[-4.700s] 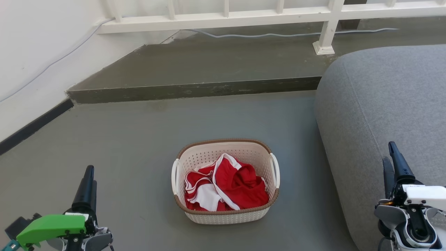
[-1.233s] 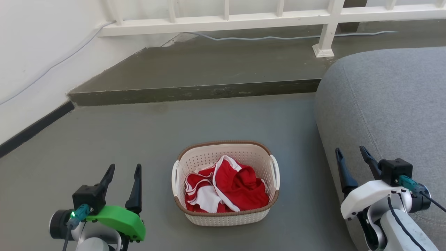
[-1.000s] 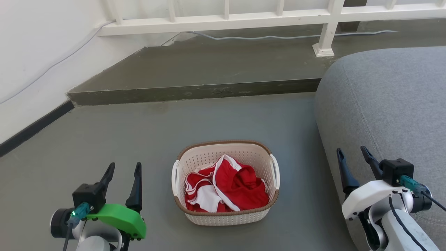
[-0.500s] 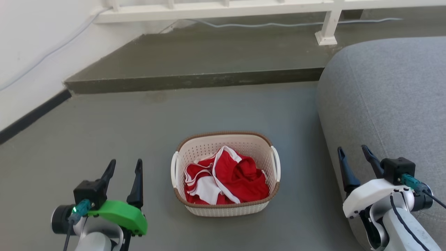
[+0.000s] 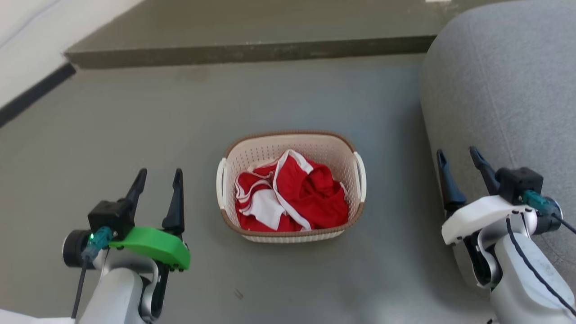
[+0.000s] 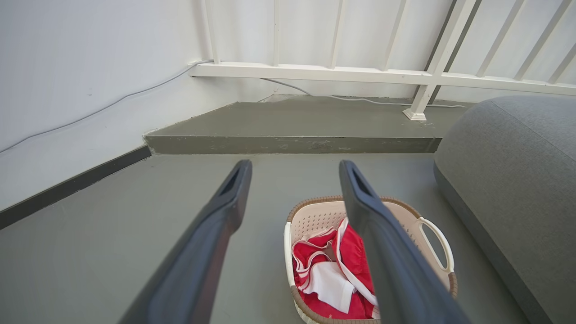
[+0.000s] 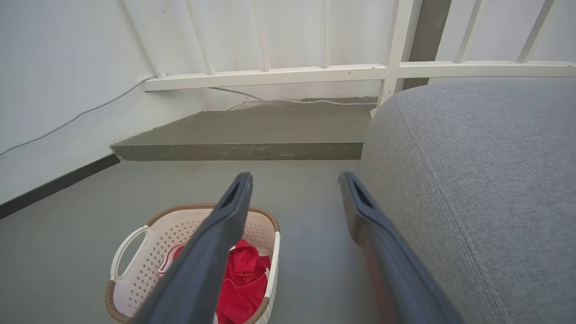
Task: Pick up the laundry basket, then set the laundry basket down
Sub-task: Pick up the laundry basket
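Evidently light, the laundry basket [image 5: 270, 150] sits on the grey floor [image 5: 112, 135] between our arms, holding only soft red-and-white clothes [image 5: 310, 198]. Its thin perforated plastic may flex, so we judge the white left handle [image 5: 220, 177] and right handle [image 5: 361, 175] the best holds. Our left gripper [image 5: 160, 173] and right gripper [image 5: 456, 152] stand spread, empty, apart from it, the right one before a grey cushion [image 5: 504, 90].

Home interior, living area.
Grey sofa [image 5: 504, 76], white railing [image 6: 360, 75], floor [image 5: 135, 112] with step [image 5: 247, 47], basket [image 5: 288, 133] of clothes [image 5: 310, 193].
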Controlling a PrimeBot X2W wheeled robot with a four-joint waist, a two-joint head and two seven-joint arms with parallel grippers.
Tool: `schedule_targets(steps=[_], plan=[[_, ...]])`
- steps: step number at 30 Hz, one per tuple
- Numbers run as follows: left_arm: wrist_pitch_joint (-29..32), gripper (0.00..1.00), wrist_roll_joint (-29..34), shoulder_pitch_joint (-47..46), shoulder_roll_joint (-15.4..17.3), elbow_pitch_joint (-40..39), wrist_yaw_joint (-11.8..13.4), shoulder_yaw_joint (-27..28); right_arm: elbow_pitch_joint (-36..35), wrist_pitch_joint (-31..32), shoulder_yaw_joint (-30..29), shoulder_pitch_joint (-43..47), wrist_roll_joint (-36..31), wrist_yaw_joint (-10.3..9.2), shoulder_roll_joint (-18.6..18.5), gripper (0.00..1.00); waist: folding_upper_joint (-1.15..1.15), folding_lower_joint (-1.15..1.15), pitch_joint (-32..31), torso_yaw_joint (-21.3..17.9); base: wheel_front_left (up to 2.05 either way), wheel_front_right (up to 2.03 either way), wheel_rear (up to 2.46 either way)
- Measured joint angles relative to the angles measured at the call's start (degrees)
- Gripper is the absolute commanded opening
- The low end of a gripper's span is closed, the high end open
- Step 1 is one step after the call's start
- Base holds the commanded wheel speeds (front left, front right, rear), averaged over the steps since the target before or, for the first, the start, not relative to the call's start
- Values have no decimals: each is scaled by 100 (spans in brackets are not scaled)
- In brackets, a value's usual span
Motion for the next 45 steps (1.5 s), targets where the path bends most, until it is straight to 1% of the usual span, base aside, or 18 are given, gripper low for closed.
schedule_targets(steps=[11,15,30,38,45], plan=[[0,100,97,-587,-92,-98,-5,34,-102,-24,-107,-594,-41,2,-8,100,0,0,868,-7,0,0,0],[0,100,104,-829,-101,-108,-7,68,-122,-24,-126,-834,-43,34,-9,100,0,0,1192,-10,0,0,0],[-1,100,149,-1836,-144,-110,-107,176,-191,-25,-178,-1763,-109,80,-23,100,0,1,2433,-5,0,0,0],[-2,100,149,-2429,-157,143,-229,168,-104,-35,-188,-2284,-137,87,-56,100,0,1,3004,21,0,0,0],[0,100,144,-3012,-172,616,-303,172,291,-40,-148,-2704,-146,163,-36,100,0,1,3495,64,0,0,0]])
